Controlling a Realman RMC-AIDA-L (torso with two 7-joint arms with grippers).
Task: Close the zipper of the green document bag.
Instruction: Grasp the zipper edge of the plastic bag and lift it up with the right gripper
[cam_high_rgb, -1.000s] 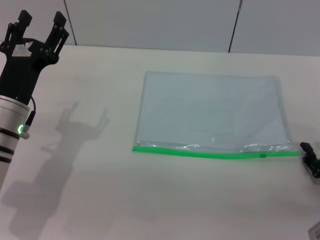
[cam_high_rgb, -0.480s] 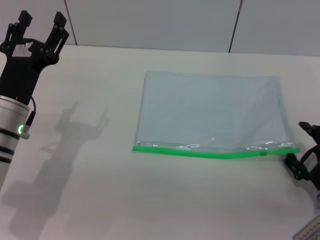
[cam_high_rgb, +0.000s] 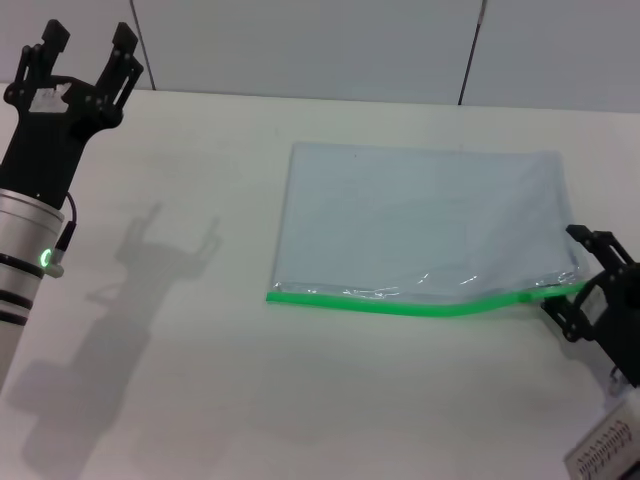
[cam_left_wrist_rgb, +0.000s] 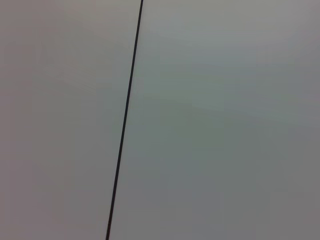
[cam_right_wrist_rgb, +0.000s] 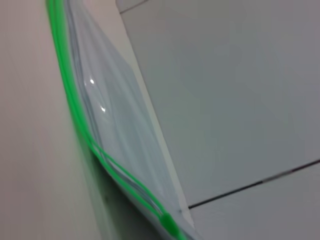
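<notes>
White table (cam_high_rgb: 200, 400), green document bag (cam_high_rgb: 420, 220); right end effector (cam_high_rgb: 580, 295) at zipper (cam_high_rgb: 400, 303), grip unclear

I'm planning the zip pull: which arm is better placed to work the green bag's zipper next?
The right. The right gripper is already at the zipper end on the green document bag, where that corner looks lifted. The left gripper is raised, open, far across the table.

Right pincer (cam_high_rgb: 580, 290) at zipper (cam_high_rgb: 400, 303) end (bag corner lifted); left pincer (cam_high_rgb: 82, 50) raised, spread.
</notes>
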